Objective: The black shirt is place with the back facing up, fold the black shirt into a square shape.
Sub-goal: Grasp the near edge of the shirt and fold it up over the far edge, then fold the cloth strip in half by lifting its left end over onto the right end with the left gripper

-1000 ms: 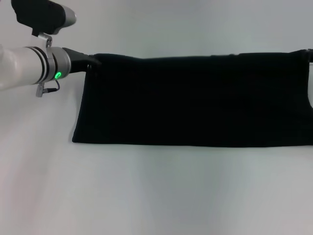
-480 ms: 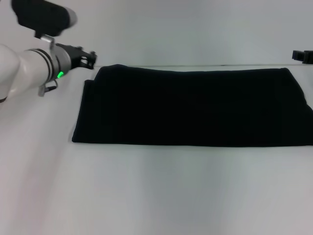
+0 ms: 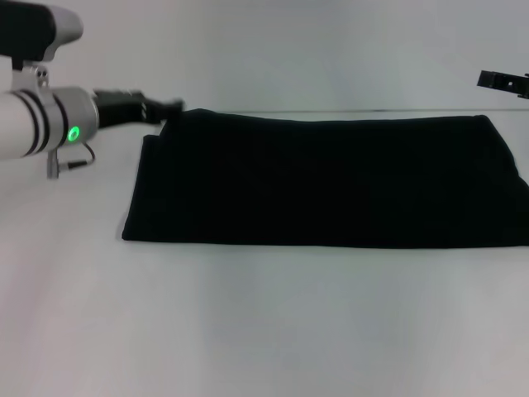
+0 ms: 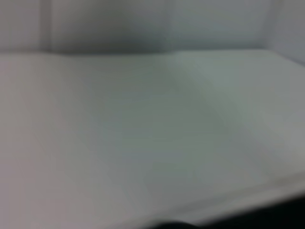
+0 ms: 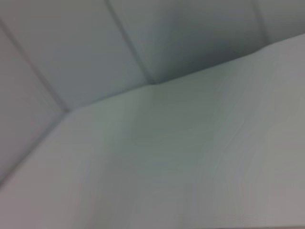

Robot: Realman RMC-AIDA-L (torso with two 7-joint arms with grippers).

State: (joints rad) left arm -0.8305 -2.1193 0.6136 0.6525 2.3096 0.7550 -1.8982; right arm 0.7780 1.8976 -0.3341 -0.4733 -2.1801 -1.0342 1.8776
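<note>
**Now: black shirt lies folded in a long band, both claws off it**

Far left, the left arm reaches in from the edge of the head view, white and silver with a green light on its wrist. Its left claw (image 3: 169,106) points right, hanging just beside the far left corner of the black shirt (image 3: 322,182); whether it touches the cloth I cannot tell, and whether its fingers are spread or pressed together I cannot tell either.

Across the middle, the shirt lies flat on the white table (image 3: 264,322) as a wide, low rectangle, folded over along its length. Its left end is slightly slanted, the near edge runs straight, and its right end reaches the right border of the view. No lettering shows on the upper side.

At the far right, only a small dark piece of the right claw (image 3: 502,81) shows, raised above and beyond the shirt's far right corner, apart from it. Its state cannot be told.

Both wrist views show blurred pale surface, the left one also a black strip at its lower right edge.
</note>
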